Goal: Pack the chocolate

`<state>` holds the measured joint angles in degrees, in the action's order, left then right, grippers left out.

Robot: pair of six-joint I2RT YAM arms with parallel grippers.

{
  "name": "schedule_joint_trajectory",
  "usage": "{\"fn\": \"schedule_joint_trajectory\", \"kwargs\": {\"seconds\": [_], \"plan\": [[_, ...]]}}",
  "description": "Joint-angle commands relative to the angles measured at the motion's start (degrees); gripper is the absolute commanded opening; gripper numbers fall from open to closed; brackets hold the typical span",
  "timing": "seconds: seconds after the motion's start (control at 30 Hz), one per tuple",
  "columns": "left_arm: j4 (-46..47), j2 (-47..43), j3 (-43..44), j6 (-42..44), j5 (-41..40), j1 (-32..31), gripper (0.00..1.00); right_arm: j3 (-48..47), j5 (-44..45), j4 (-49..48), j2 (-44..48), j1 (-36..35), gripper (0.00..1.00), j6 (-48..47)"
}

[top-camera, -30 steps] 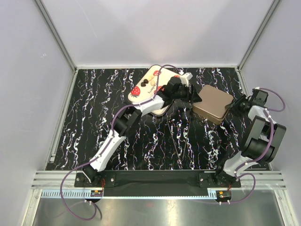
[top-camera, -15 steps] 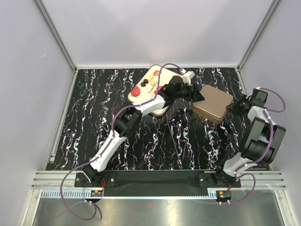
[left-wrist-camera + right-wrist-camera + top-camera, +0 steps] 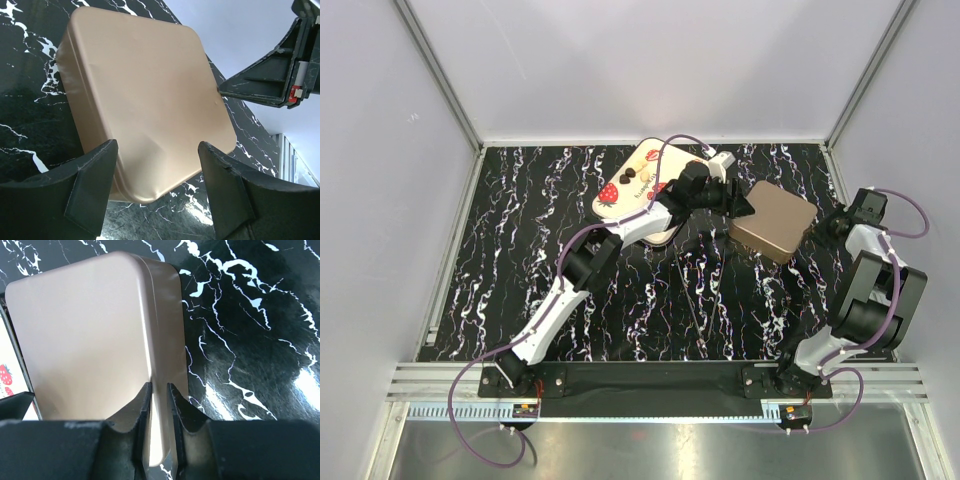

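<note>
**A:** Where are the chocolates?

**B:** Only the overhead view shows them. The small dark and tan chocolates lie on the cream rounded tray printed with red strawberries. It sits at the far middle of the black, white-veined marble table. They are too small to count.

**A:** What's around them, and what's in the way?

**B:** The white left arm reaches across the tray's near right part and hides it. Just right of the tray, the large brown rounded-square lid with a satin metal sheen lies flat on the table, top up. The left tool is at its left corner and the right tool at its right corner, so the lid sits between them.

**A:** And the wrist cameras?

**B:** In the left wrist view, the left tool has its dark fingers spread wide over the lid's near edge, pinching nothing. The right tool's tip meets the lid's far edge there.

**A:** Is the right one gripping?

**B:** In its own view, the right tool has its fingers drawn close, with only a thin slit between them. The rounded edge of the lid shows through that slit. I cannot tell whether they pinch it. A sliver of the tray with two strawberries shows past the lid at the left edge.
</note>
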<state>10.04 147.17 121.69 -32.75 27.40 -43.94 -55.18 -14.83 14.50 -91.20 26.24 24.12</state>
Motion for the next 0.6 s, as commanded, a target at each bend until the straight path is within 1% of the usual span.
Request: {"fn": "schedule_joint_trajectory", "kwargs": {"seconds": [0.0, 0.17, 0.33, 0.47, 0.57], "plan": [[2.6, -2.9, -0.2, 1.5, -0.2, 0.0, 0.71, 0.1, 8.0, 8.0, -0.2, -0.2, 0.23, -2.1], [2.4, -3.1, -0.2, 1.6, -0.1, 0.0, 0.72, 1.6, 6.0, 5.5, -0.6, -0.2, 0.29, -2.1], [2.2, -4.0, -1.3, 2.1, 0.3, 0.2, 0.72, 1.1, 3.7, 4.2, 0.1, -0.2, 0.32, -2.4], [1.8, -4.5, -1.7, 2.4, 0.2, 0.3, 0.72, -2.4, 4.6, 7.1, 1.3, -0.2, 0.34, -2.6], [0.5, -5.2, -1.4, 2.4, 0.9, 0.7, 0.71, -5.6, 6.7, 11.9, 2.8, -0.2, 0.34, -2.4]]}}
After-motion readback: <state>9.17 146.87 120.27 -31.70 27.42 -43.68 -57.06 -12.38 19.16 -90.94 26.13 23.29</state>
